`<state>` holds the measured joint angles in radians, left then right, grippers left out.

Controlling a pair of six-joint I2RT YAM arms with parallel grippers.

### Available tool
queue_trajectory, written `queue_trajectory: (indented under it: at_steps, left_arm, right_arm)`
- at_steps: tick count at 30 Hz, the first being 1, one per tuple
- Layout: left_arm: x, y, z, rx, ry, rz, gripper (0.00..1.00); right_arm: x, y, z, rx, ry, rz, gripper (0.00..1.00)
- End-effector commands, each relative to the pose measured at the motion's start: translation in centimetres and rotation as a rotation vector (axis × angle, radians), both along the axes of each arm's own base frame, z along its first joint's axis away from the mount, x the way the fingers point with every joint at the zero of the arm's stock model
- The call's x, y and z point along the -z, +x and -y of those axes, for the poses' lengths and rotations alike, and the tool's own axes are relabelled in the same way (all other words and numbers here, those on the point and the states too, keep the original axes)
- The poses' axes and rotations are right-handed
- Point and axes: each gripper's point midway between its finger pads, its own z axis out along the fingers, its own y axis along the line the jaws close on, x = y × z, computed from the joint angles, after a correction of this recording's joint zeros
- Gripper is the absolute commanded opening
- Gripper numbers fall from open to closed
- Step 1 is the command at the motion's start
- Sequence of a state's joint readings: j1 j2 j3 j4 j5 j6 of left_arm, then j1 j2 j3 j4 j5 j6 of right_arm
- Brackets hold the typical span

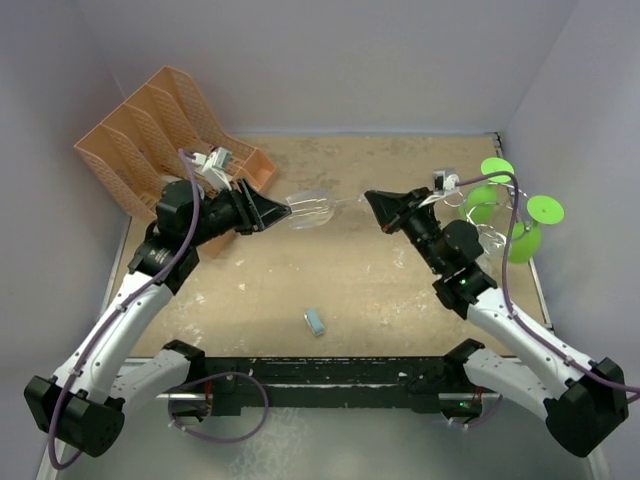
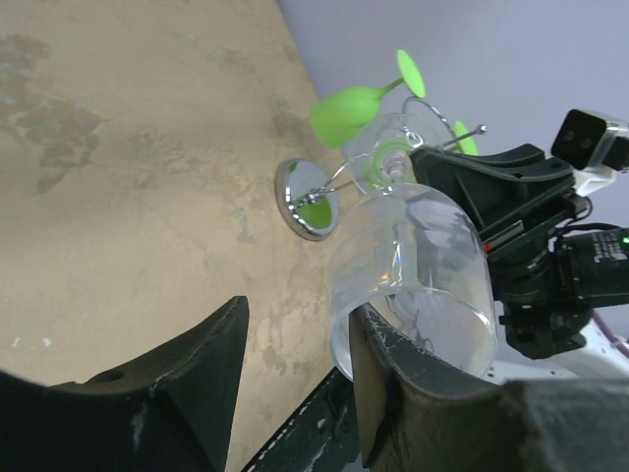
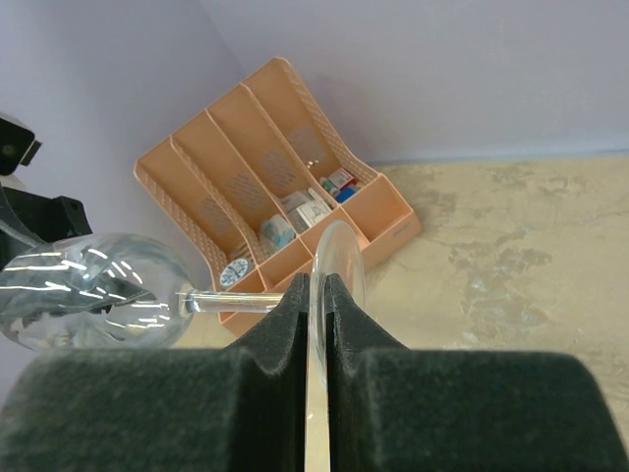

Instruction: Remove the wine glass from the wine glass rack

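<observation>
A clear wine glass (image 1: 312,210) lies horizontal in the air over the middle of the table, between my two grippers. My right gripper (image 1: 372,199) is shut on its round foot (image 3: 340,258), which stands edge-on between the pads; the stem and bowl (image 3: 88,290) point left. My left gripper (image 1: 283,212) is open at the bowl's mouth (image 2: 413,256), with one finger (image 2: 393,383) at the rim and the other well apart. The chrome wine glass rack (image 1: 462,203) stands behind the right arm; its round mirror base (image 2: 307,197) shows in the left wrist view.
Green wine glasses (image 1: 483,200) (image 2: 349,108) hang on the rack at the right. An orange file organizer (image 1: 170,130) (image 3: 265,167) holding small items stands at the back left. A small blue object (image 1: 315,322) lies near the table's front edge.
</observation>
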<state>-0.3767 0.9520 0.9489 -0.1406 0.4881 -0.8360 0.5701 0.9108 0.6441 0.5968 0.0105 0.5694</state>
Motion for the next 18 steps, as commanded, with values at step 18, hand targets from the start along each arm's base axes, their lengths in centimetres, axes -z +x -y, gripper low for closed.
queue_trajectory:
  at_steps: [18]
  left_arm:
    - [0.7, 1.9, -1.2, -0.118, 0.215, 0.02, 0.27]
  right_arm:
    - [-1.2, 1.9, -2.0, -0.037, 0.133, 0.006, 0.0]
